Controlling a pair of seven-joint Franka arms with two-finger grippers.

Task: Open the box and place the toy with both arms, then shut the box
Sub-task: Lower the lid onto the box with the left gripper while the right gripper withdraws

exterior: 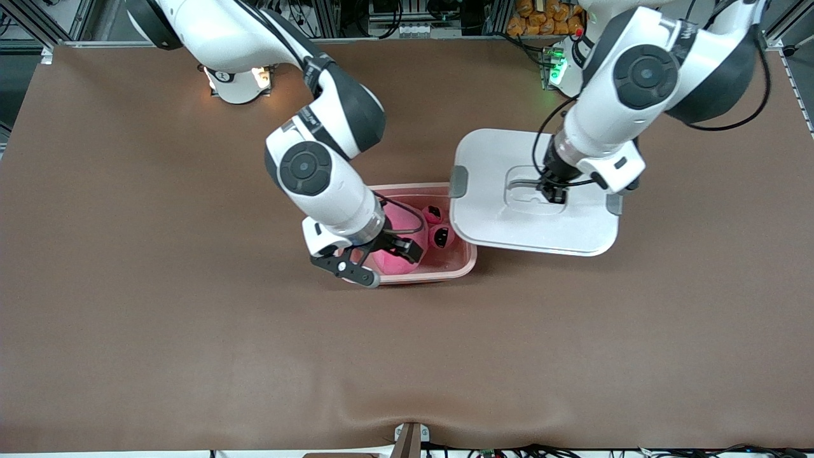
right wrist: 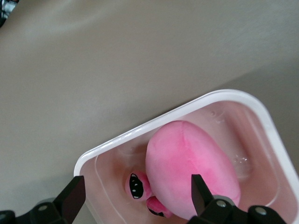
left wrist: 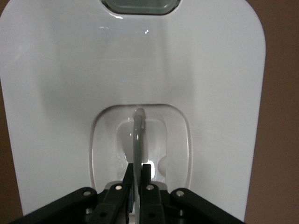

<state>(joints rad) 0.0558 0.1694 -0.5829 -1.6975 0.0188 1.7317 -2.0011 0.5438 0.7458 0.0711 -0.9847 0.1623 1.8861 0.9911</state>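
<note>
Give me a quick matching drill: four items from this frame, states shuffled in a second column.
1. toy
2. lid
3. left claw
4. right claw

a. shut on the lid's grey handle
b. open, over the box
c. lying in the pink box
d. off the box, beside it toward the left arm's end

Pairs: 1-c, 2-d, 3-a, 4-b

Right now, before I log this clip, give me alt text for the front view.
A pink plush toy lies in the open box, the right gripper open above it. Beside the box, the left gripper is shut on the handle of the white lid.
</note>
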